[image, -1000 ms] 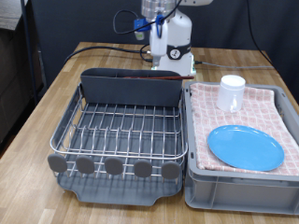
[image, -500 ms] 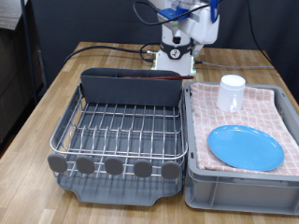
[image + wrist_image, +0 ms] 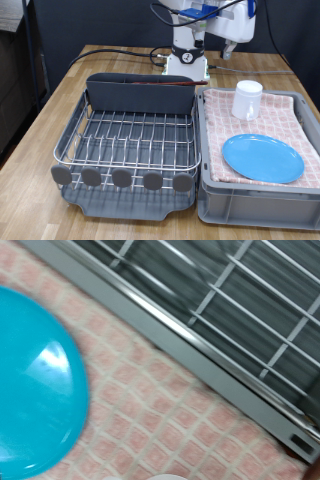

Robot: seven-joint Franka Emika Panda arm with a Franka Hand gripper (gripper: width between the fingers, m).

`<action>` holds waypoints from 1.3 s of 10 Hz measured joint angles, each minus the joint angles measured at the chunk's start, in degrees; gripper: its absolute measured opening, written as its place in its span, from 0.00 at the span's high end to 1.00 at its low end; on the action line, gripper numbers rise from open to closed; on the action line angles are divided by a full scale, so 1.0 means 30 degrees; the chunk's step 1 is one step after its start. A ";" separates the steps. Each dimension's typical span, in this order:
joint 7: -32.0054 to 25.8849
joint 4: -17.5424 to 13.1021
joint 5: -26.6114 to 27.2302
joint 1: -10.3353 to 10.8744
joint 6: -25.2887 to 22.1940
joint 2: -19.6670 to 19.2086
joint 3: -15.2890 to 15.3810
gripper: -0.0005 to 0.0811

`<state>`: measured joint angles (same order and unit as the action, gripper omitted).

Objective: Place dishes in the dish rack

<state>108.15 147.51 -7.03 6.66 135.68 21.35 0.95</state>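
Note:
The bright-blue plate (image 3: 262, 158) lies flat on the pink checkered cloth in the grey bin. The white mug (image 3: 247, 99) stands upright behind it on the same cloth. A reddish-brown strip (image 3: 150, 85), apparently the wooden spoon, lies along the tall grey caddy of the dish rack (image 3: 130, 140). The rack's wire grid holds nothing. The arm's hand (image 3: 238, 22) hangs high at the exterior view's top, above the bin's far end; a grey finger shows below it. The wrist view shows the plate (image 3: 35, 380), the cloth (image 3: 170, 400) and the rack wires (image 3: 240, 290), with no fingers.
The grey bin (image 3: 255, 200) stands against the rack on the exterior view's right. The robot base (image 3: 188, 60) and its cables (image 3: 120, 50) sit behind the caddy. A wooden table (image 3: 45, 120) lies to the rack's left.
The arm's hand has swung from above the base behind the caddy towards the exterior view's right, and now hangs over the bin's far end. The dishes have not moved.

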 joint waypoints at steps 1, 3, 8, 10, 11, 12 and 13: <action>-0.0303 -0.0623 0.0006 0.0120 0.0205 -0.0662 0.0227 0.01; -0.0581 -0.2026 0.0091 0.0314 0.0146 -0.2059 0.0647 0.01; -0.0757 -0.3905 0.1352 0.0382 0.1722 -0.4994 0.1421 0.01; -0.2447 -0.3252 0.3076 0.0381 0.4158 -0.5682 0.1378 0.01; -0.4062 -0.2709 0.4594 0.0382 0.5587 -0.5979 0.1350 0.01; -0.6165 -0.2177 0.6669 0.0385 0.6898 -0.6304 0.1334 0.01; -0.8650 -0.1776 0.9158 0.0387 0.7848 -0.6670 0.1338 0.01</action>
<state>82.20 142.18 20.45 7.82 159.23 1.33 4.97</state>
